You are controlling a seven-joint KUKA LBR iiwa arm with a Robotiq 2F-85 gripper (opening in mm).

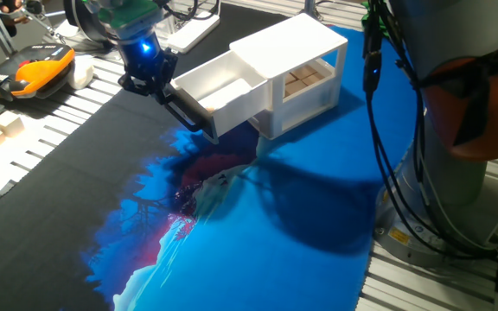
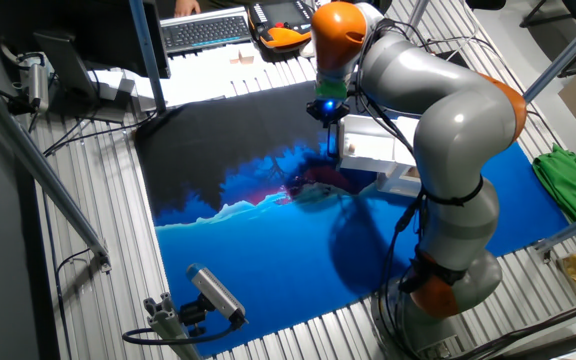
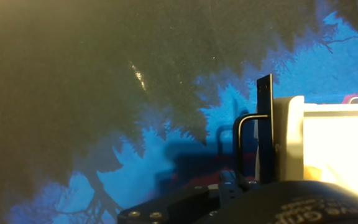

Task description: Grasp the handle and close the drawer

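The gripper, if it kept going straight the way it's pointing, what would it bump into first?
Probably the mat on the table. The gripper points downward past the handle of the open drawer, and the hand view shows mostly mat ahead. Whether its fingers already touch the handle is hard to tell.

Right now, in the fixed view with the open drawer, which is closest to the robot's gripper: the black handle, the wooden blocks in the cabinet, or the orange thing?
1. handle, right at the gripper.
2. orange thing, off to the image's left.
3. wooden blocks, inside the cabinet, image right.
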